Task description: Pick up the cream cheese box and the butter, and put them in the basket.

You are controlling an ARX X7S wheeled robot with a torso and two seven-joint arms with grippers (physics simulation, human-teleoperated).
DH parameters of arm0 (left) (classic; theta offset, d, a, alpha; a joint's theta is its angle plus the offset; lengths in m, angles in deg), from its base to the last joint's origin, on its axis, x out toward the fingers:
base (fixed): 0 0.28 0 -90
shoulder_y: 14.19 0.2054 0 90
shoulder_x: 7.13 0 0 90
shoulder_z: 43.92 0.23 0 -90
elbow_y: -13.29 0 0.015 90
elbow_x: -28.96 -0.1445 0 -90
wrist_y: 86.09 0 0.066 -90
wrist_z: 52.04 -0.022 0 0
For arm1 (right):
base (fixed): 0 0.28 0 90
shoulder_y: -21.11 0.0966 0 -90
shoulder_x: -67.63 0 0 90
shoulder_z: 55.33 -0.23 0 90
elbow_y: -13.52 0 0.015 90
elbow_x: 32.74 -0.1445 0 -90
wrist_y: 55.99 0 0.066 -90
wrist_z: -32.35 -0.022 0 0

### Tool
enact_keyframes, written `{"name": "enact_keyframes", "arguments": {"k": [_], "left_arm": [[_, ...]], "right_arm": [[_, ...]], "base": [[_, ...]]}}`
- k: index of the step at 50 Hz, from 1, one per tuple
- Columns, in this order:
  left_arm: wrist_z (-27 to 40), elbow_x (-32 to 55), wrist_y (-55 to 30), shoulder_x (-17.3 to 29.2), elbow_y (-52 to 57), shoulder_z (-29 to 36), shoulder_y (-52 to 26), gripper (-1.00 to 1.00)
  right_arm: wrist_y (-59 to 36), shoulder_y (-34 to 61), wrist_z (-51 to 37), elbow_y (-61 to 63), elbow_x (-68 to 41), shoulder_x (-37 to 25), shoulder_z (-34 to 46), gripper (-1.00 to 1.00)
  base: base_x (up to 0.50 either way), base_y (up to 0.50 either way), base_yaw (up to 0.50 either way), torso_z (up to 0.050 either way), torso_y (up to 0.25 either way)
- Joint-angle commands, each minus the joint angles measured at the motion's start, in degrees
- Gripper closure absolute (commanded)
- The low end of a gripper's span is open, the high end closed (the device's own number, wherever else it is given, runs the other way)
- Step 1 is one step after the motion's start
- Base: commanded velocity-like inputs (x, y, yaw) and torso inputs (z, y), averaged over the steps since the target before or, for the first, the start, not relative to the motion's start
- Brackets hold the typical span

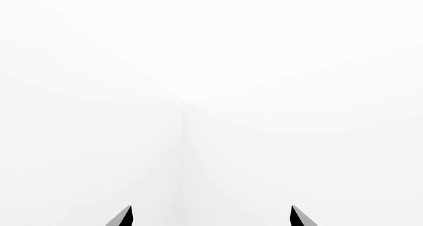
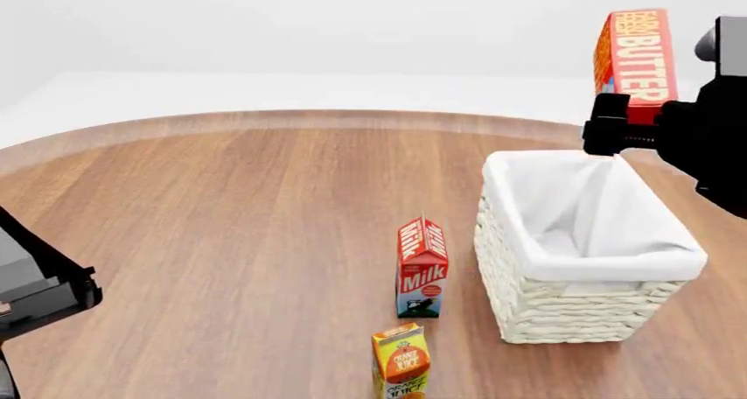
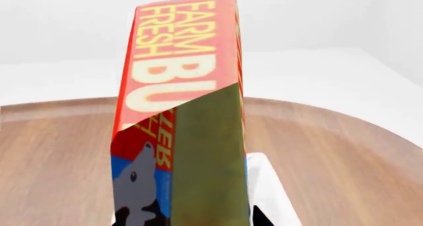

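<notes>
red-orange butter (image 2: pixel 638 62), white woven basket (image 2: pixel 583 307).

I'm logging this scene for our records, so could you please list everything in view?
Red-orange rectangular butter box: one, yellow lettering, held upright in the air above the basket's far end.
White woven wicker basket: one, white cloth liner, right side of table; nothing visible inside.
Red milk carton: one, upright, just left of basket.
Orange juice carton: one, near edge of view, in front of milk.
Round wooden table: one, brown.
Left gripper: black, open, holding nothing.
Right gripper: black, shut on the butter.
</notes>
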Motion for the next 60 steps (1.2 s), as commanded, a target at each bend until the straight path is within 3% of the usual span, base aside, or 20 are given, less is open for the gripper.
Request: {"name": "enact_keyframes", "arguments": {"k": [1,40,60], "left_arm": [[-1.32,-0.92,0.41,-1.14,-0.5,-1.31,-0.16,-1.0],[-1.25,-1.16,0.13,-1.08,-0.13,-0.95,-0.02,-1.0],[-1.32,-1.26,0.48,-1.01,-1.02,-0.61,-0.38,-1.0]], "right_arm": [[0.46,-0.62,5.14,-5.51,5.69,3.1,-1.38,1.0],[3.02,-8.84,12.75,-9.05,7.3,3.15,1.19,1.0],[4.71,-11.42,16.15,-13.85,9.39,7.13,2.79,1.0]], "base": [[0.0,0.0,0.0,0.0,0.0],[0.0,0.0,0.0,0.0,0.002],[0.0,0.0,0.0,0.001,0.002]]}}
